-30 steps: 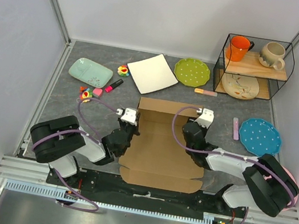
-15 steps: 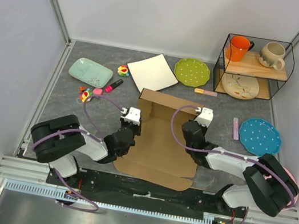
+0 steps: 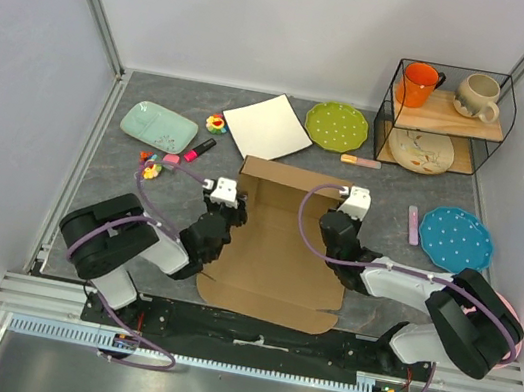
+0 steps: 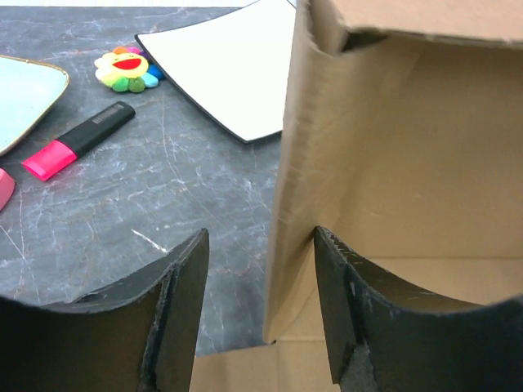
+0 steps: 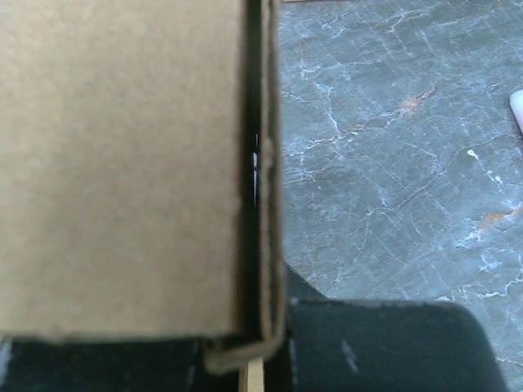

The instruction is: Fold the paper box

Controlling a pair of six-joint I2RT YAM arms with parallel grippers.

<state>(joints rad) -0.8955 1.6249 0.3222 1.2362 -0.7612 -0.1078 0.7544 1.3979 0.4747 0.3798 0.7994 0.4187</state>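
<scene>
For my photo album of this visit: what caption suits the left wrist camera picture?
Two black fingers straddle the paper box's raised wall, with a white plate and pink highlighter behind.

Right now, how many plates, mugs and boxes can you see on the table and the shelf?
Plates: 5 (white square plate, green dotted plate, blue dotted plate, mint plate, cream plate on the shelf)
Mugs: 2 (orange mug, beige mug)
Boxes: 1 (paper box)
Total: 8
</scene>
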